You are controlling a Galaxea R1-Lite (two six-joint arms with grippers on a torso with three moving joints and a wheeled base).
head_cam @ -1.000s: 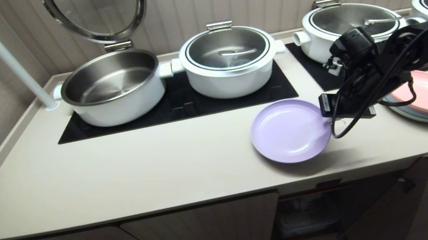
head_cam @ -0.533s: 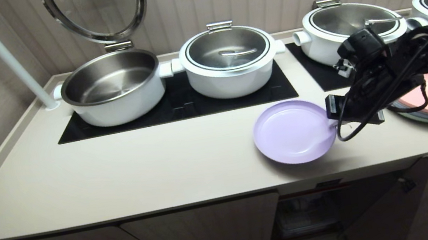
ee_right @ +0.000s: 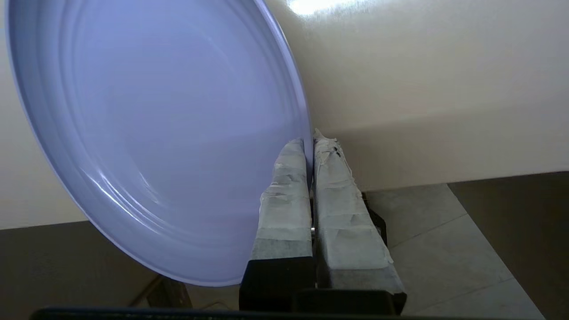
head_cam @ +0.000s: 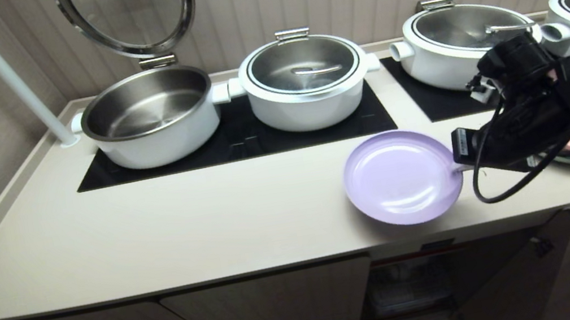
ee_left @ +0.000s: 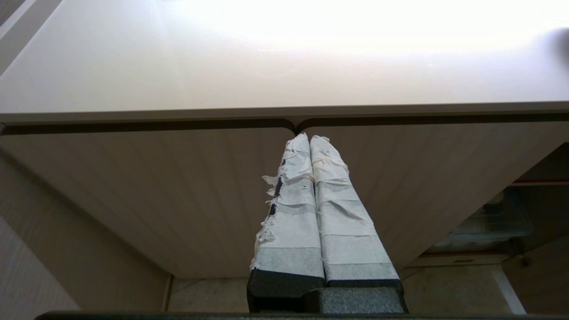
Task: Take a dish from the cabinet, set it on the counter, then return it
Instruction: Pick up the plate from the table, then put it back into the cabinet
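The lavender dish (head_cam: 401, 176) hangs above the counter's (head_cam: 187, 227) front edge, its rim pinched in your right tool (ee_right: 311, 142), clamped tight. This looks like the return leg: you next need to lower it toward the open cabinet (head_cam: 413, 283) below. Your left tool (ee_left: 309, 138), closed and empty, waits by the doors.

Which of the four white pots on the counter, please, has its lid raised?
The leftmost pot: its glass lid stands tipped up behind it, baring an empty steel interior. The other three are covered.
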